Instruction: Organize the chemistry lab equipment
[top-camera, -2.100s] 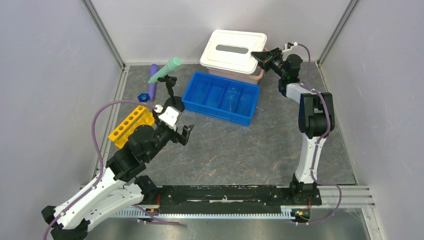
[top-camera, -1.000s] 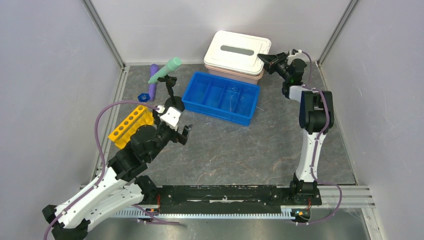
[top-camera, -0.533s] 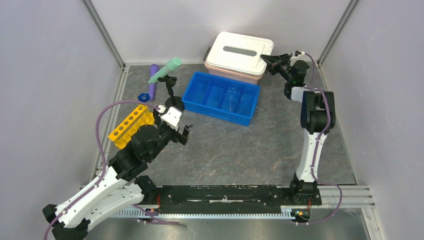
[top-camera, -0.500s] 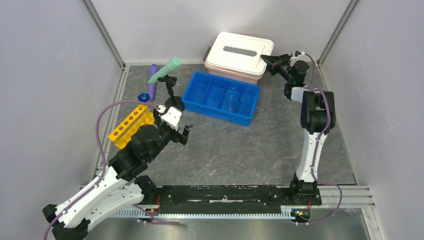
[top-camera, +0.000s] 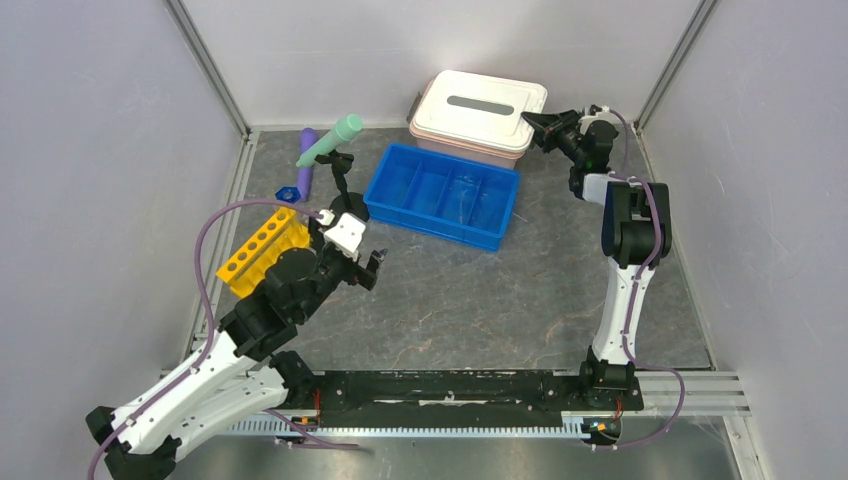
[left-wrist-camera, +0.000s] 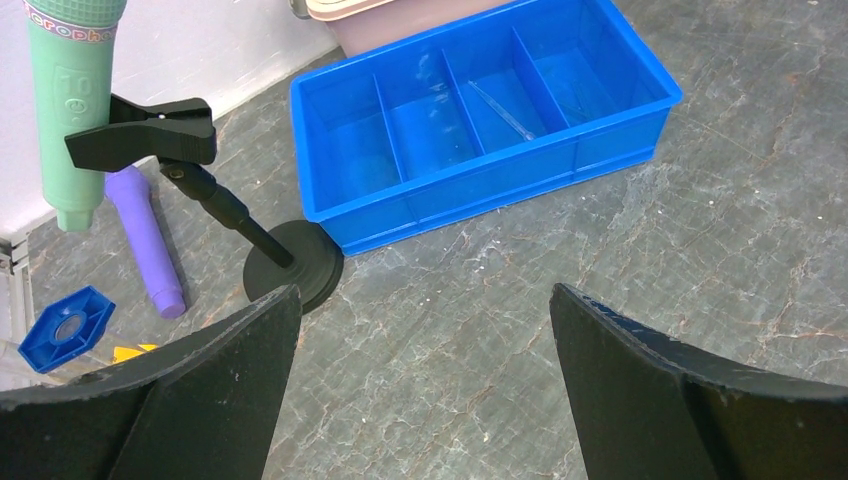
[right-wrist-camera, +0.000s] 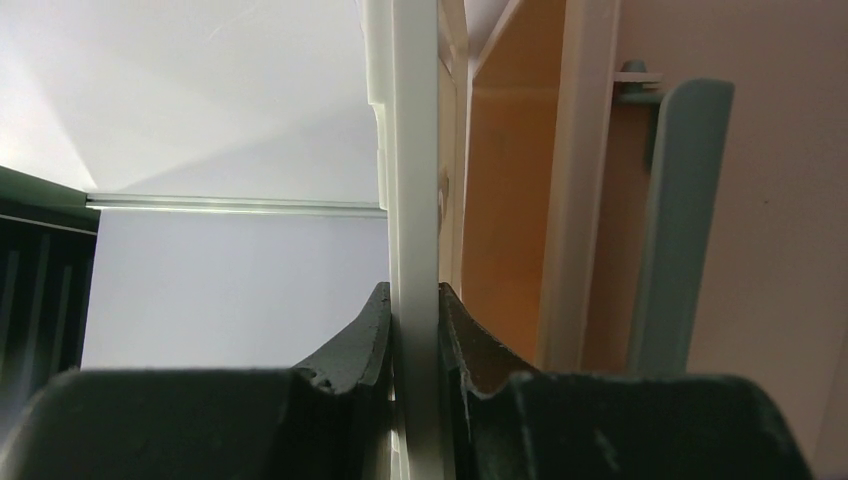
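Observation:
A black clamp stand (top-camera: 342, 188) holds a mint-green tube (top-camera: 330, 140) tilted at the back left; both show in the left wrist view, stand (left-wrist-camera: 225, 205) and tube (left-wrist-camera: 72, 100). A purple tube (top-camera: 307, 160) lies behind it, next to a tiny blue hexagonal piece (top-camera: 288, 192). The yellow holed rack (top-camera: 262, 250) lies at the left. A thin rod (left-wrist-camera: 502, 110) lies in the blue tray. My left gripper (top-camera: 366, 268) is open and empty over bare floor (left-wrist-camera: 425, 400). My right gripper (top-camera: 530, 118) is shut on the white lid's right edge (right-wrist-camera: 415, 330). The mask is out of view.
The pink bin with white lid (top-camera: 480, 105) stands at the back, right of centre, close to the rear wall. The blue divided tray (top-camera: 443, 195) lies in front of it. Metal frame posts run along the back corners.
My right gripper has moved right and down with the lid's edge in its jaws, and the lid has shifted with it. My left arm has barely moved.

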